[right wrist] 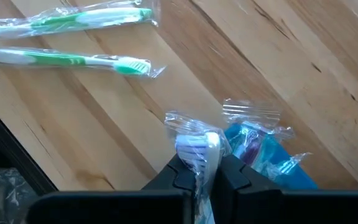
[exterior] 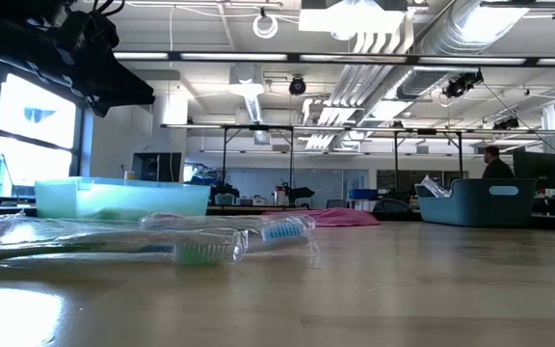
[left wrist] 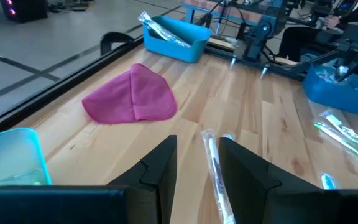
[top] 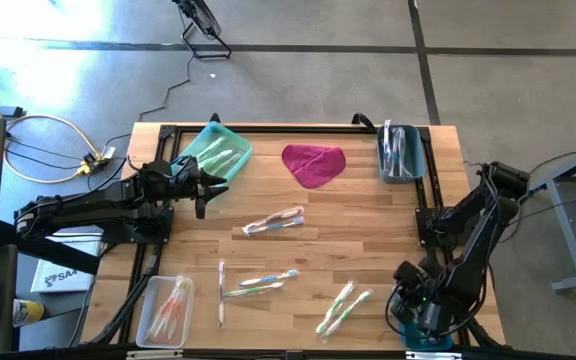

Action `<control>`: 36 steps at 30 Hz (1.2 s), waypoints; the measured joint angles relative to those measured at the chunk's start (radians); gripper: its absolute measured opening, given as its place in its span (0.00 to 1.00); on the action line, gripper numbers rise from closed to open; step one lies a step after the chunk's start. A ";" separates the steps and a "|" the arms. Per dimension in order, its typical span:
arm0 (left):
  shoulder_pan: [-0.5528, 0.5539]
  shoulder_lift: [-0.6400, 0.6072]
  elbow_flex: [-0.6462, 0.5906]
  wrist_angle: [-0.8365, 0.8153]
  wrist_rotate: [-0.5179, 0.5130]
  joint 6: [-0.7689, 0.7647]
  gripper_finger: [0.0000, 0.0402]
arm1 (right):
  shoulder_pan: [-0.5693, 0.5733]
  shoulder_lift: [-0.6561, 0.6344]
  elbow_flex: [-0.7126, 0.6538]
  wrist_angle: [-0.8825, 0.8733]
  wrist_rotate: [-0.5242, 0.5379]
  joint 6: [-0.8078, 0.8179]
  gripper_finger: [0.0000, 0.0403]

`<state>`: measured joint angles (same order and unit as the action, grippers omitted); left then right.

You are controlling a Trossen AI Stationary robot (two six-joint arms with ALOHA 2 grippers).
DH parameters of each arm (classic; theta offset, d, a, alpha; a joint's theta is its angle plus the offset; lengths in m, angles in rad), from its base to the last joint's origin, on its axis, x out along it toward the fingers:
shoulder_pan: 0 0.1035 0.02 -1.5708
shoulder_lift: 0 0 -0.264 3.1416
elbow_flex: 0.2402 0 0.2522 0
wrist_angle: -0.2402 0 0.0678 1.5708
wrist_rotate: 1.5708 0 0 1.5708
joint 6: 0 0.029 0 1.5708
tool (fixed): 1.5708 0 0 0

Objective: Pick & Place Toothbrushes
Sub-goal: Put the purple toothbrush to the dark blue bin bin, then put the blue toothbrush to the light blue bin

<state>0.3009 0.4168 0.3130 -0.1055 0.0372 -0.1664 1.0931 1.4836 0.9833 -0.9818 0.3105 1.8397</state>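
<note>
Down at the table's near right corner, the right gripper [right wrist: 199,177] is clamped on a wrapped toothbrush [right wrist: 199,152] with a white head, held above a blue bin [right wrist: 272,158] holding more wrapped brushes; two green toothbrushes [right wrist: 67,40] lie on the wood just beside; the left gripper [left wrist: 197,165] hovers partly open and empty near the teal tray [top: 213,150], a clear-wrapped brush [left wrist: 215,168] on the table between its fingers; other loose brushes [top: 273,222] are scattered mid-table; a magenta cloth [top: 314,164] and another blue bin [top: 400,152] sit along the far edge.
</note>
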 joint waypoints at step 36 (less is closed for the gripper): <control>0.000 0.000 0.000 -0.032 -0.002 -0.014 0.29 | -0.169 -0.268 0.000 0.062 -0.102 -0.117 0.22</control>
<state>0.3010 0.4168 0.3130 -0.1377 0.0349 -0.1801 0.9242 1.2158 0.9829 -0.9195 0.2087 1.7228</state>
